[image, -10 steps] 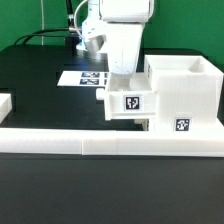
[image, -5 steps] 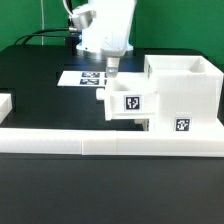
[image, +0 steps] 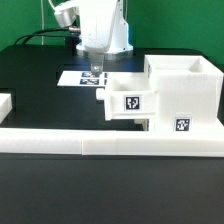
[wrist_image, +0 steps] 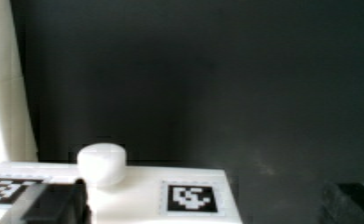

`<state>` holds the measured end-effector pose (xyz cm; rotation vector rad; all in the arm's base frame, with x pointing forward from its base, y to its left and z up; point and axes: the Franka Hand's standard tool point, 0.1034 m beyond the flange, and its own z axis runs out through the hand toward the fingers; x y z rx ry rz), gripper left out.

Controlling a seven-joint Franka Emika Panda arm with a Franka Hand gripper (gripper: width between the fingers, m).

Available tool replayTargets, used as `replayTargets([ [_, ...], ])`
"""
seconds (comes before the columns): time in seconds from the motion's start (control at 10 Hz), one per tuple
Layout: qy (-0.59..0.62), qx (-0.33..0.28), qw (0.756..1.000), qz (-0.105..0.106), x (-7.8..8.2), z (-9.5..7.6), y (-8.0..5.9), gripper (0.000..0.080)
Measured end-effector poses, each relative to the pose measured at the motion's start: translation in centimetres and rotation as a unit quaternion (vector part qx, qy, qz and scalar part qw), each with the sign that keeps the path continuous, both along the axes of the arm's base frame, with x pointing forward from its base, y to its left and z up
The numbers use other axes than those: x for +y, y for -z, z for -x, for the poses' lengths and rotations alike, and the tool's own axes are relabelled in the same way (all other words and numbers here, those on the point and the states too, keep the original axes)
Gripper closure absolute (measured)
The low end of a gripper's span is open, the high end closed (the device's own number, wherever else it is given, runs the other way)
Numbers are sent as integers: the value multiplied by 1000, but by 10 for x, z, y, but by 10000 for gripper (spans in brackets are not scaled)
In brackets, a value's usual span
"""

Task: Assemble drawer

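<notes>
The white drawer casing point(image: 182, 92) stands at the exterior view's right, with a square tag low on its front. A white tray point(image: 128, 100) with a tag on its front sticks out of the casing toward the left. My gripper point(image: 97, 69) hangs open and empty above and left of the tray, over the marker board point(image: 84, 78). In the wrist view, the gripper point(wrist_image: 205, 206) shows dark fingers point(wrist_image: 54, 205) set wide apart. Between them lie the tray's white knob point(wrist_image: 101, 164) and a tag point(wrist_image: 193, 195). A second tray is not clearly in view.
A long low white border rail point(image: 110, 142) runs along the front of the black table. A white piece point(image: 5, 103) sits at the left edge, and I cannot tell what it is. Cables trail at the back left behind the arm.
The arm has risen and moved toward the exterior view's left, away from the tray. The tray stays where it was, part way in the casing.
</notes>
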<state>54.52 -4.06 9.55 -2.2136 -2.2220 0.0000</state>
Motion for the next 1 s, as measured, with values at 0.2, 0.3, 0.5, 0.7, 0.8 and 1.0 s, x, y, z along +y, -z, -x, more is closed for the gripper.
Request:
replayTargets([
  [0.2, -11, 6, 999, -40, -26, 3, 12, 151],
  [0.3, -15, 5, 998, -59, -33, 3, 16, 151],
  [0.5, -18, 9, 995, -95, -40, 5, 25, 151],
  [0.7, -6, 11, 995, -100, -26, 0, 30, 151],
  [0.8, -5, 11, 995, -101, -24, -3, 31, 151],
  [1.0, 18, 10, 994, -106, -14, -15, 30, 151],
])
